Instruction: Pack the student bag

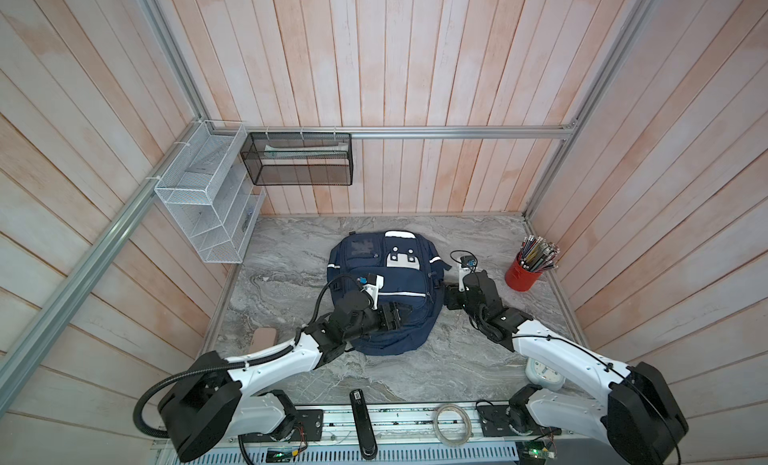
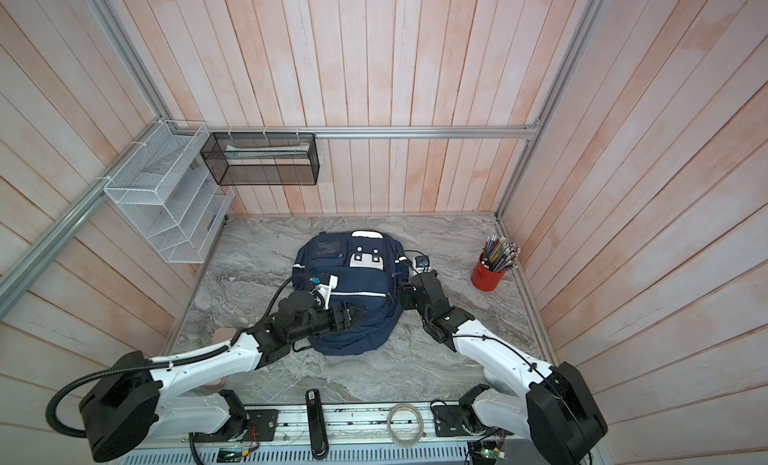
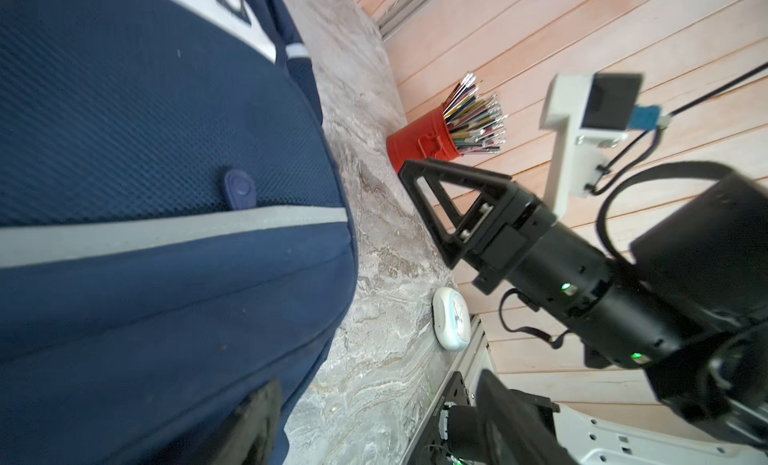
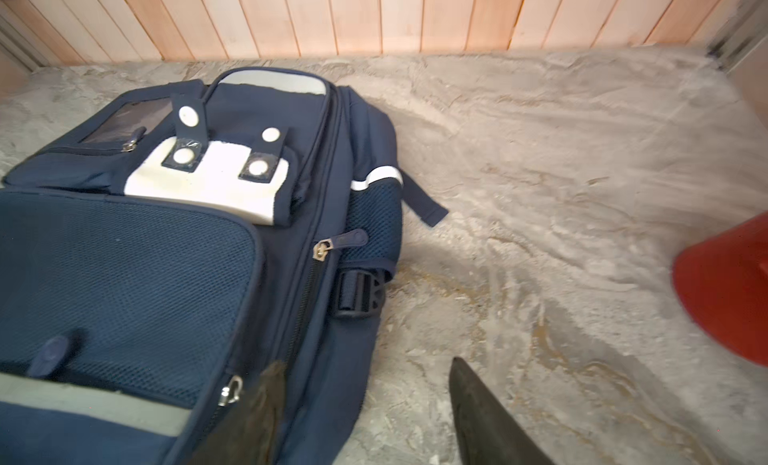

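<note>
the student bag [image 1: 409, 278] lies flat on the table [image 1: 291, 276], its pockets apparently zipped, under the left gripper [image 1: 395, 315] and just beside the right gripper [image 4: 365, 361], both with fingers spread and empty, so packing looks finished, though its contents are hidden.

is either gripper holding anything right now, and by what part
Nothing is held: the left gripper and right gripper both stand open by the student bag.

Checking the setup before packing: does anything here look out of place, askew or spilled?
Only slightly. The stapler and tape roll lie on the front rail, off the marble table. The backpack lies flat, with no damage showing, and nothing is spilled.
</note>
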